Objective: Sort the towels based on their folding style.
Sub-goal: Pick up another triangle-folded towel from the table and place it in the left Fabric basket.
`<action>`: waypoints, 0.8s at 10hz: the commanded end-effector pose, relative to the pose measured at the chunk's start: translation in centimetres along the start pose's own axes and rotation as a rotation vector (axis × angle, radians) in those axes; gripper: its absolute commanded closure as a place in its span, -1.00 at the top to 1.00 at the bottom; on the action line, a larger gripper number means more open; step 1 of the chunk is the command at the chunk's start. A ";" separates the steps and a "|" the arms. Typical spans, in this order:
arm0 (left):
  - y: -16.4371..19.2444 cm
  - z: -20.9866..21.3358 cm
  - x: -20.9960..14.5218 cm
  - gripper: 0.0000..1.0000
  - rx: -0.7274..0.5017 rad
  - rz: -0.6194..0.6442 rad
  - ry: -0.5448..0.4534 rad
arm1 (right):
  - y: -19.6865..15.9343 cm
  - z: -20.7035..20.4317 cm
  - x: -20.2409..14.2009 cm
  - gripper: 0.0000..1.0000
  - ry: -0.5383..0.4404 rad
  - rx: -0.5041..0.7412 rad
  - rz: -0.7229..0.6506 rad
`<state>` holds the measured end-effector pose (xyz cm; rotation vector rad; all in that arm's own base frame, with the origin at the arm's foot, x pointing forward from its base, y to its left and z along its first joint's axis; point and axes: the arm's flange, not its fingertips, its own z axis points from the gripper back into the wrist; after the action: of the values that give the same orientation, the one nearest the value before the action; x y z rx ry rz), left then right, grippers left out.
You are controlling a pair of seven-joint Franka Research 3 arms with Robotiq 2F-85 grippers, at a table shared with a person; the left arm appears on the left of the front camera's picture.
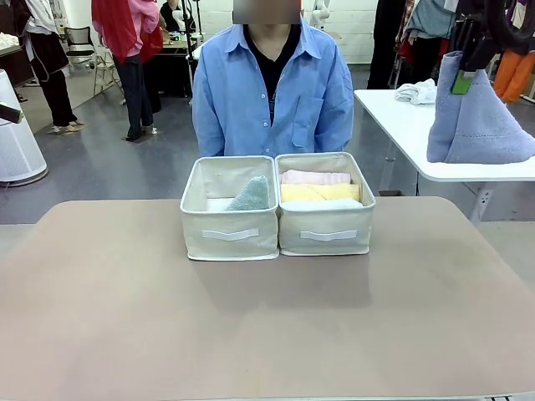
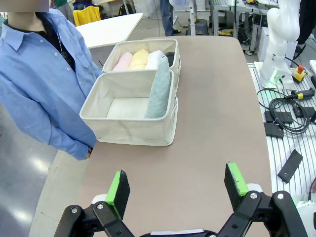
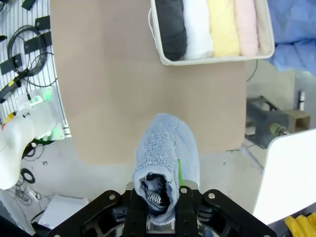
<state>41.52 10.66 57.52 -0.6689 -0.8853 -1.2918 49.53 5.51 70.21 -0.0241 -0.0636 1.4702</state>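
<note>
High at the right of the front view, my right gripper (image 1: pixel 462 77) is shut on the light blue cone towel (image 1: pixel 478 121), which hangs from it. In the right wrist view this towel (image 3: pixel 167 148) dangles from the right gripper (image 3: pixel 165 195) above the table's edge. The left bin (image 1: pixel 229 234) holds the grey-green cone towel (image 1: pixel 251 194). The right bin (image 1: pixel 326 235) holds pink (image 1: pixel 314 177), yellow (image 1: pixel 319 192) and white (image 1: pixel 322 204) rolls, plus a dark grey roll (image 3: pixel 172 24). My left gripper (image 2: pixel 177 186) is open above the table, short of the bins.
A person in a blue shirt (image 1: pixel 272 88) stands right behind the bins. A white side table (image 1: pixel 401 125) stands at the far right. The other arm's base (image 2: pixel 281 29) and loose cables (image 2: pixel 286 111) lie beyond the brown table's edge (image 2: pixel 256 123).
</note>
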 end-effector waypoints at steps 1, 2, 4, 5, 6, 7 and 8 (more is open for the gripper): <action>-0.1 0.2 0.1 1.00 0.002 -0.004 -0.004 | 0.3 0.3 -0.2 -1.00 0.002 -0.001 0.006; -0.1 0.2 0.1 1.00 0.002 -0.004 -0.004 | 0.3 0.3 -0.2 -1.00 0.002 -0.001 0.006; -0.1 0.2 0.1 1.00 0.002 -0.004 -0.004 | -0.6 0.0 4.1 -0.64 -0.022 -0.021 0.010; -0.1 0.2 0.1 1.00 0.002 -0.004 -0.004 | -1.5 0.1 8.4 -0.64 -0.086 -0.036 -0.053; -0.1 0.2 0.1 1.00 0.002 -0.004 -0.004 | -2.2 -0.1 12.4 -0.64 -0.115 -0.022 -0.079; -0.1 0.2 0.1 1.00 0.002 -0.004 -0.004 | -2.7 -0.4 16.2 -0.64 -0.151 -0.029 -0.073; -0.1 0.2 0.1 1.00 0.002 -0.004 -0.004 | -3.1 -0.5 18.8 -0.64 -0.190 -0.041 -0.074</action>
<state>41.52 10.67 57.52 -0.6687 -0.8852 -1.2917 52.36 22.99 69.24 0.0799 -0.2011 1.4150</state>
